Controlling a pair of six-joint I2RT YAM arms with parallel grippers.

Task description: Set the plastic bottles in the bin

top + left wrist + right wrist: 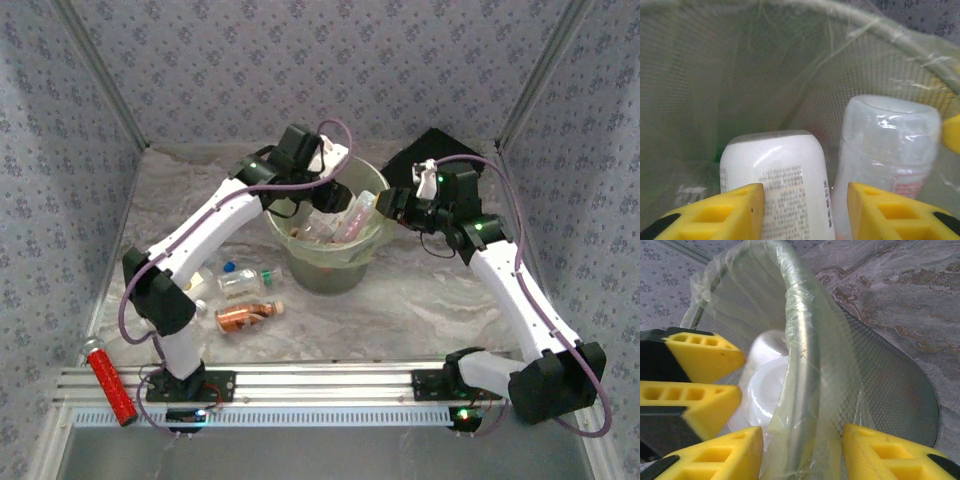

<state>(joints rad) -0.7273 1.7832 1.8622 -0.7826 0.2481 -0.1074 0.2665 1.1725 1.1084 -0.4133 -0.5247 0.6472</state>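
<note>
Two grippers at bin: my left gripper [805,200] and right gripper [802,440] both hung at the pale-green bin [330,270], near each other.
Left gripper state: fingers spread, nothing clamped. A white-labelled bottle [782,170] sat below and between them, with a gap on the right finger's side.
Right gripper state: fingers spread, one on either side of the bin rim [802,370] and its liner [790,275]; nothing gripped.
Bottle locations: the white-labelled bottle and a clear bottle [890,145] stood inside the bin. An orange-labelled bottle [247,316] and another clear one [250,281] lay on the table [400,310], left of the bin.
Risk 1: closing the right gripper there would likely pinch liner and rim; a pull could then drag the liner out or tip the bin.
Risk 2: closing the left gripper could lift a binned bottle back out.
Risk 3: with the fingers so near, a careless exit might knock gripper against gripper.
Left arm pose: stretched diagonally from its base, wrist bent down into the bin mouth.
Right arm pose: reached up and leftward, wrist about level with the rim.
</note>
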